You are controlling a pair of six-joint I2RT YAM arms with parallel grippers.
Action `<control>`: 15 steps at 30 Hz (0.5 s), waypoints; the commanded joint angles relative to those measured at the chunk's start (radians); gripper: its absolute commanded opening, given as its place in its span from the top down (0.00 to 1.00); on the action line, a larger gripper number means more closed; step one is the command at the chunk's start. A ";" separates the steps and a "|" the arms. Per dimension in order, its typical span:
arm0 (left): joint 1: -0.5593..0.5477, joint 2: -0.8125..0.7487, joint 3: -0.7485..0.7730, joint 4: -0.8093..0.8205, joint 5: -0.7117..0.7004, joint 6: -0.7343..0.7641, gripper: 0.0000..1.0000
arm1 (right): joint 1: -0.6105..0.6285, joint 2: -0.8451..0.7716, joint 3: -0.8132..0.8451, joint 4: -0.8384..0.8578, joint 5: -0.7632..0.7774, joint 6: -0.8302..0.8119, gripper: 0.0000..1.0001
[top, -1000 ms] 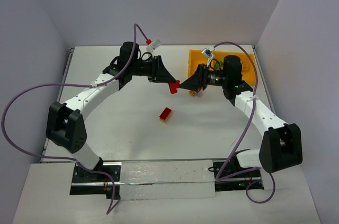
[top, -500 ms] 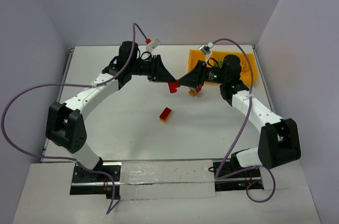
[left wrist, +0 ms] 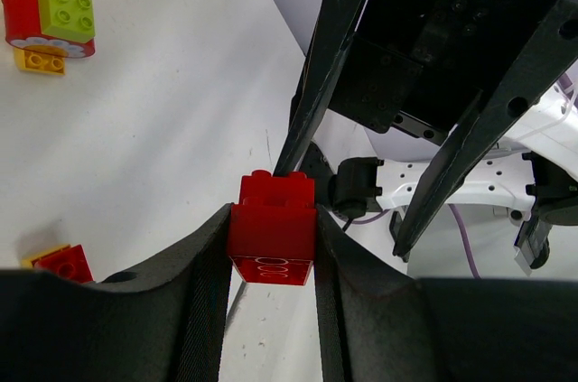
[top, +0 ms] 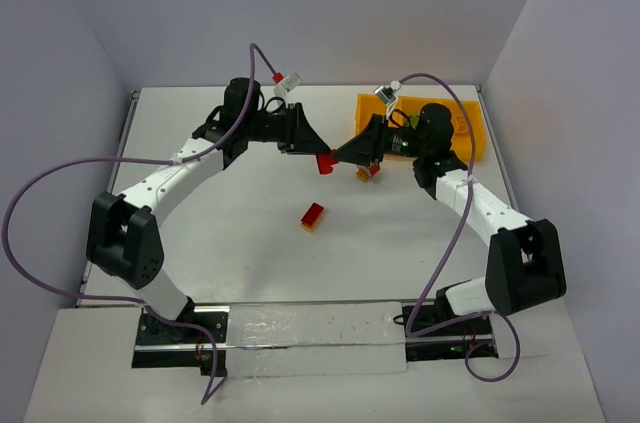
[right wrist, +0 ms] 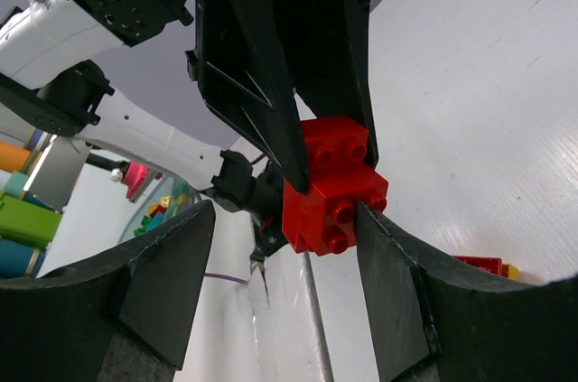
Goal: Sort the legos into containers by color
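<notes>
My left gripper [top: 320, 155] is shut on a red lego [top: 326, 164] and holds it above the table; in the left wrist view the lego [left wrist: 271, 230] sits between my two pads. My right gripper [top: 343, 154] faces it tip to tip, open. In the right wrist view its fingers [right wrist: 397, 296] stand wide on either side of the red lego [right wrist: 334, 192], the right pad at the lego's edge. The orange-yellow tray [top: 468, 133] lies behind the right arm. A red-and-yellow pair [top: 313, 216] lies on the table. A red, green and yellow stack [left wrist: 50, 19] lies near the tray.
The right arm's wrist and cable cover part of the tray, but its compartments still show around them. White walls close the table on the left, back and right. The stack also shows in the top view [top: 367, 173], just under the right gripper.
My right gripper has moved a little left and closer to the red lego, its wrist tilting up. My left gripper and the lego have stayed in place.
</notes>
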State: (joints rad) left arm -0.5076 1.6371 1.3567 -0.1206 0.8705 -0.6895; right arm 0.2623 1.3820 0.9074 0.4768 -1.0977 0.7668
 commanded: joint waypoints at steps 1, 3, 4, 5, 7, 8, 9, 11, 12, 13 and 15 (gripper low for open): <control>-0.009 -0.046 0.056 0.053 0.045 0.004 1.00 | 0.018 0.029 -0.024 0.036 0.004 0.006 0.29; -0.009 -0.046 0.062 0.045 0.044 0.008 1.00 | 0.017 0.032 -0.025 0.036 0.009 0.008 0.29; -0.009 -0.045 0.064 0.042 0.044 0.010 1.00 | 0.018 0.034 -0.025 0.036 0.010 0.008 0.29; -0.009 -0.045 0.064 0.041 0.044 0.012 1.00 | 0.018 0.034 -0.025 0.036 0.010 0.009 0.29; -0.009 -0.042 0.068 0.032 0.044 0.018 1.00 | 0.018 0.031 -0.024 0.036 0.015 0.011 0.29; -0.009 -0.039 0.069 0.028 0.044 0.019 1.00 | 0.017 0.028 -0.021 0.036 0.015 0.013 0.29; -0.009 -0.037 0.070 0.025 0.044 0.021 1.00 | 0.016 0.026 -0.019 0.035 0.015 0.014 0.29; -0.009 -0.035 0.074 0.021 0.042 0.025 1.00 | 0.016 0.018 -0.014 0.031 0.016 0.017 0.29; -0.009 -0.032 0.074 0.018 0.041 0.027 1.00 | 0.015 0.012 -0.011 0.025 0.017 0.017 0.29; -0.008 -0.031 0.074 0.015 0.039 0.028 1.00 | 0.014 0.005 -0.008 0.022 0.018 0.016 0.29; -0.008 -0.030 0.078 0.007 0.036 0.036 1.00 | 0.009 -0.012 -0.004 0.001 0.026 0.009 0.29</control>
State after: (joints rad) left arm -0.5049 1.6371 1.3609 -0.1467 0.8562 -0.6672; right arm 0.2660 1.3963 0.8951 0.4901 -1.0960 0.7879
